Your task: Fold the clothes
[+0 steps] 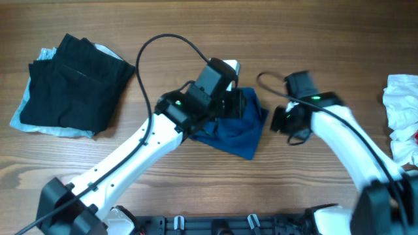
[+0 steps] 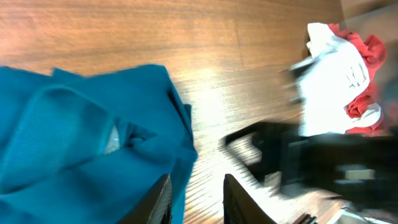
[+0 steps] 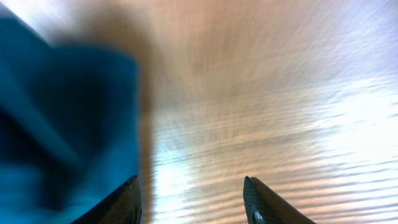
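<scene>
The left arm (image 1: pixel 130 156) rises nearest the overhead lens, reaching from the lower left to the centre of the frame. The right arm (image 1: pixel 353 150) comes in from the lower right. Under them the bench (image 1: pixel 196 26) carries three lots of clothing. Largest is the black garment (image 1: pixel 75 88) at upper left, laid flat and squared off on a pale blue piece (image 1: pixel 23 121); these two look done. At centre the deep-blue garment (image 1: pixel 238 134) lies bunched and creased with no clean fold in it, so I judge it the work in hand. At the right edge the white-and-red garment (image 1: pixel 401 108) sits in a crumpled heap, not yet folded. The left end effector (image 2: pixel 196 183) is slightly parted, with bare wood between its fingers; blue cloth lies just beside one finger but is not gripped. The right end effector (image 3: pixel 190 186) is about half open and empty, just beside the blue cloth's edge. Roughly half the task remains, I judge.
</scene>
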Motion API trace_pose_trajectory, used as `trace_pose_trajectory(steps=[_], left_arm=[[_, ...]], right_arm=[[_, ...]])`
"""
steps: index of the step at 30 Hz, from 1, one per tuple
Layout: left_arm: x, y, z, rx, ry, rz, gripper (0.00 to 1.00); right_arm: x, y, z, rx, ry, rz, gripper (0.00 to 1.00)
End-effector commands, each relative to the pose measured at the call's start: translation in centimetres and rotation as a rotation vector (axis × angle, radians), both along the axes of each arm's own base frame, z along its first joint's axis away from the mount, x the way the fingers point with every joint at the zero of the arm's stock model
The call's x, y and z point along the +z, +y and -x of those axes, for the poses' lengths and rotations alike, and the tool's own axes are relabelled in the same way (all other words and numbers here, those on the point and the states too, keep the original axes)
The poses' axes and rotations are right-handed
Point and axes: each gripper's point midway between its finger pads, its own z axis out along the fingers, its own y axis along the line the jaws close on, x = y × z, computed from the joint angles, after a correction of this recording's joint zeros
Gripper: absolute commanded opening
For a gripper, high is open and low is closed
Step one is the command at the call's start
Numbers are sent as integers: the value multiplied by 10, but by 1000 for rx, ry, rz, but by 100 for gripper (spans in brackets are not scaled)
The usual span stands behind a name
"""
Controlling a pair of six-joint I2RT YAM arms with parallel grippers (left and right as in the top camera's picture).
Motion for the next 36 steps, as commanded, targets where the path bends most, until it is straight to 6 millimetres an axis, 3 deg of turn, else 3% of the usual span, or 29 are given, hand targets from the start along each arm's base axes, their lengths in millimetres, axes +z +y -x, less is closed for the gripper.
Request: trace_pose_trajectory(steps=[1, 5, 7, 8, 13, 19, 23, 29, 30, 31, 32, 33, 36], left_arm=[[30, 55, -24, 125, -101, -61, 27], [10, 125, -50, 319, -45, -180, 28], [-13, 152, -61, 389, 31, -221, 28], [-24, 157, -64, 397, 63, -227, 28], [-77, 141, -62, 322, 255, -187, 28], [-138, 114, -44, 194, 470, -142, 28], [-154, 104, -37, 137, 517, -127, 28], [-155, 97, -34, 110, 510, -130, 31], [-155, 95, -33, 105, 508, -130, 33], [-154, 94, -33, 102, 506, -130, 34], [-154, 93, -33, 100, 504, -131, 36], [-155, 93, -33, 100, 502, -136, 38], [-158, 98, -33, 114, 492, -174, 38]], right_arm=[[57, -9, -17, 14, -192, 12, 54], [79, 45, -14, 283, -268, -235, 54], [74, 63, -8, 353, -243, -272, 53], [70, 71, -6, 388, -230, -272, 53], [45, 118, 2, 508, -163, -282, 54], [17, 164, 13, 608, -106, -298, 57], [20, 184, 13, 653, -160, -295, 61], [7, 179, 4, 612, -169, -206, 65], [1, 178, 1, 596, -164, -192, 63], [-2, 179, 0, 596, -159, -191, 53], [-8, 179, 0, 596, -145, -188, 24], [-9, 178, 1, 592, -135, -185, 8], [-11, 154, 2, 429, -97, -102, 4]])
